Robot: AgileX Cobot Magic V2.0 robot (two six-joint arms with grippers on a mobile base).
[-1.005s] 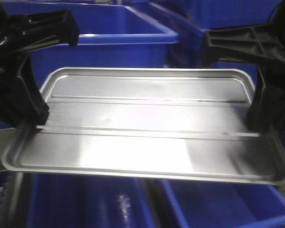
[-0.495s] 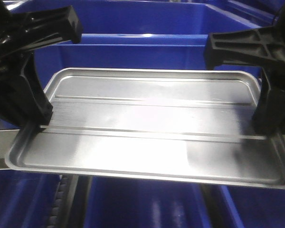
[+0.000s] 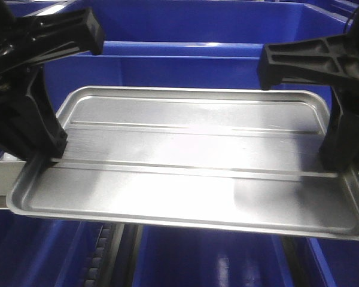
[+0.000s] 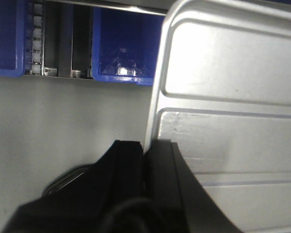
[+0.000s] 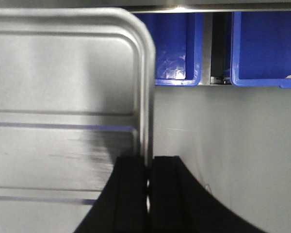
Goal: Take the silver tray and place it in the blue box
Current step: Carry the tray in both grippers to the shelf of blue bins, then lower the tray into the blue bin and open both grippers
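Exterior front-facing view shows the silver tray (image 3: 191,161) held in the air, roughly level. Its short ends are pinched by the left gripper (image 3: 49,156) and the right gripper (image 3: 338,166). Both wrist views show the fingers nipped almost together, with only the raised rim between them. The blue box (image 3: 185,60) sits behind and below the tray, and more blue crates (image 3: 197,257) show underneath. Each hold is on a narrow, smooth metal lip, so I judge the tray could slide out if either arm drifts outward or tilts. Unequal lowering could twist it and catch a corner on the box's thick rim instead of letting it drop inside.
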